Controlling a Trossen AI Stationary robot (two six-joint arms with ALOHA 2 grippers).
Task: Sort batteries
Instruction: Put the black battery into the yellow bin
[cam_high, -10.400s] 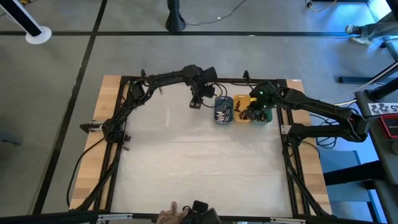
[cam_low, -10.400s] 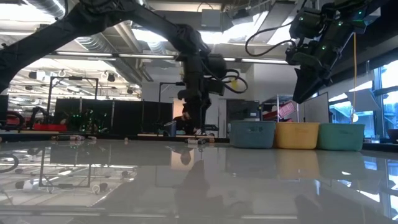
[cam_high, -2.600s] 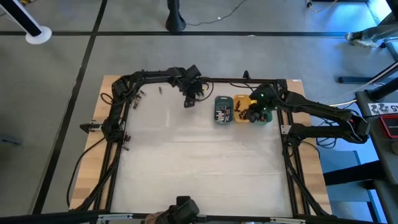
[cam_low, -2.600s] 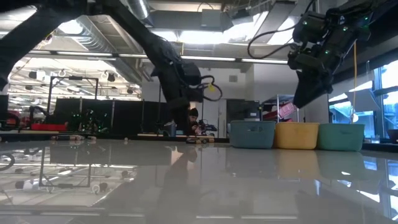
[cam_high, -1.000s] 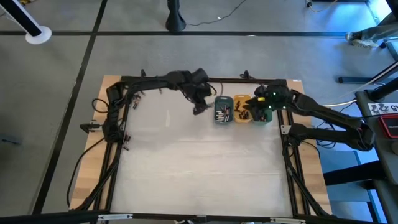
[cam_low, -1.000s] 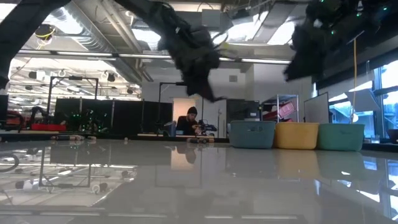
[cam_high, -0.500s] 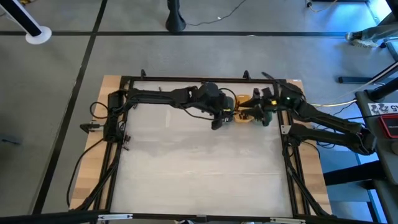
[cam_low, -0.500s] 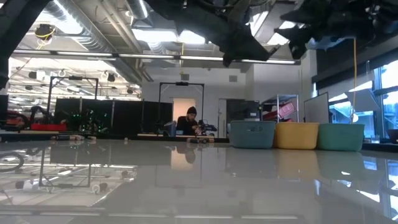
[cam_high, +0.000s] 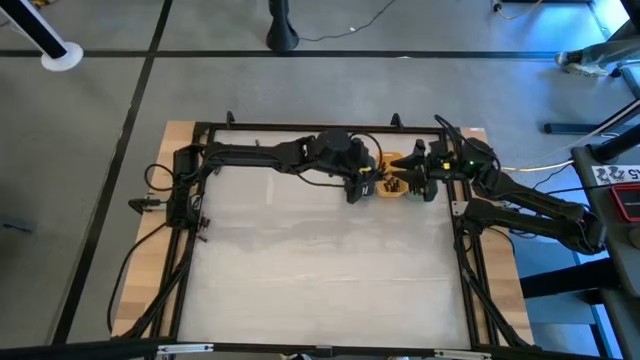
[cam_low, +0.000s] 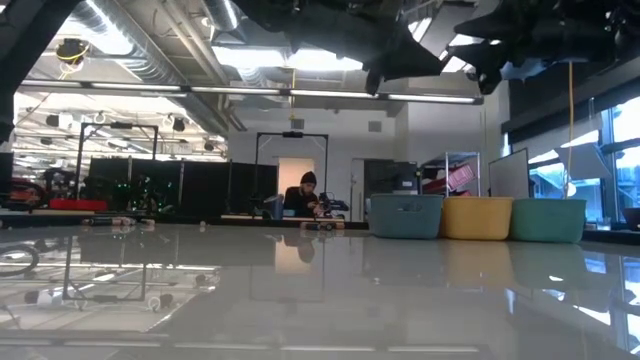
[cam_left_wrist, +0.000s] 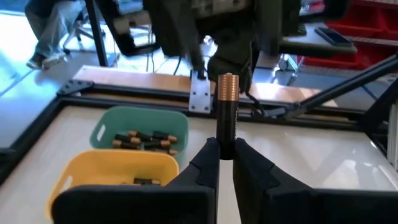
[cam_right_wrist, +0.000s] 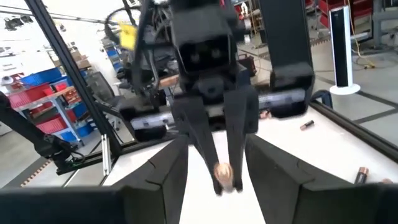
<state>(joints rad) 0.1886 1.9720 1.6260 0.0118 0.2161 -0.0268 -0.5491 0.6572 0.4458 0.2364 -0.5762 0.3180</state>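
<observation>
Since the earlier frames we saw the left arm move a short way right, over to the trays, so the left gripper (cam_high: 356, 190) sat above the row, facing the right gripper (cam_high: 420, 183) close by. Left fingers (cam_left_wrist: 208, 165) were clamped on one battery (cam_left_wrist: 227, 109), held nearly level by one end, copper-coloured cap towards the right gripper. Right gripper's jaws stood apart with nothing between them that we could make out, pointed at that cell. Other batteries (cam_left_wrist: 144, 138) lay in the green tray (cam_left_wrist: 102, 127), a few showed in the yellow tray (cam_left_wrist: 81, 171), and several loose ones (cam_right_wrist: 307, 126) lay out on the table. We judged the cell small, light, rigid and smooth-walled, so likely to pivot or slip in a pinch; best taken across the middle of its barrel, not the cap. Blue tray was hidden under the left arm from above, visible only from table height (cam_low: 405, 215).
</observation>
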